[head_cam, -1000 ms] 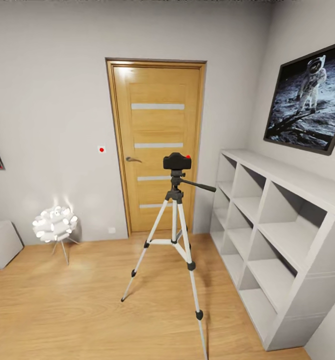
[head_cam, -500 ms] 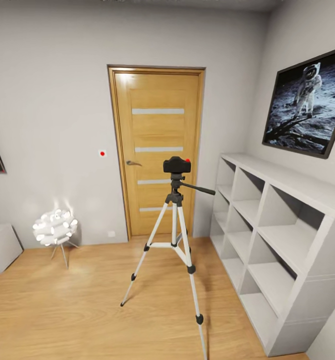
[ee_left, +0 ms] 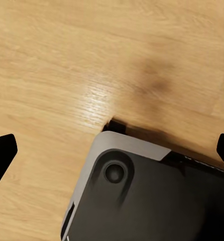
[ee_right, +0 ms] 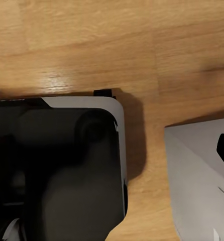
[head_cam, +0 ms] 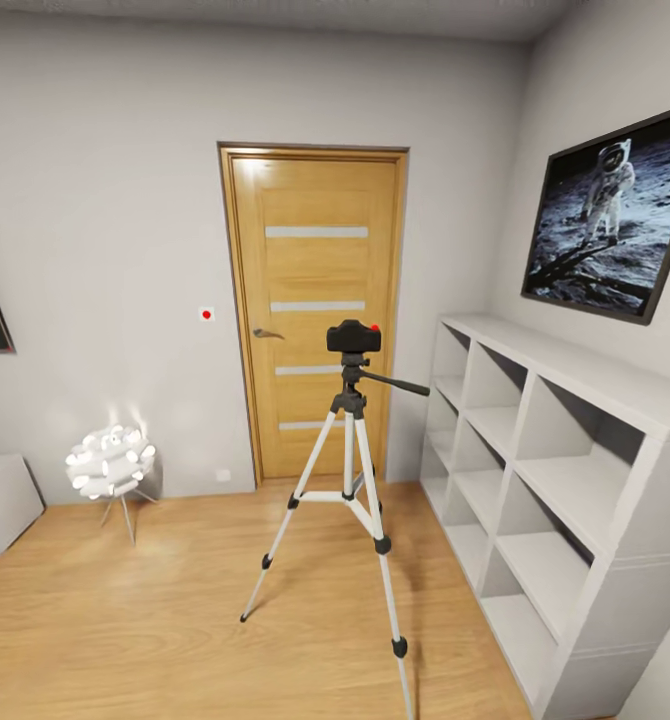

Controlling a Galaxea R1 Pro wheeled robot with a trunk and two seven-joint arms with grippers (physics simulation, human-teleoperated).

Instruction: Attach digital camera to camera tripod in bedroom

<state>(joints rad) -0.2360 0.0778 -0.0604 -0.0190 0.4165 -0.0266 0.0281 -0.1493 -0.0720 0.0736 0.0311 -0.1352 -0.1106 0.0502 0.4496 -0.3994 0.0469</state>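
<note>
Three thin silver legs carry the camera tripod [head_cam: 350, 480] on the wood floor [head_cam: 125, 620] of the bedroom, in front of the oak door [head_cam: 315, 310]. The digital camera [head_cam: 353, 337] sits on the tripod's black head, red button up. The white cube shelf [head_cam: 565, 480] stands beside it. Left pincer [ee_left: 112, 150]: its dark fingertips [ee_left: 1, 150] stand wide apart over the floor, holding nothing. Right pincer: I cannot tell its state.

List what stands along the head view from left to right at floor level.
Grey box → ball lamp → camera tripod, with the digital camera on top → white cube shelf.
</note>
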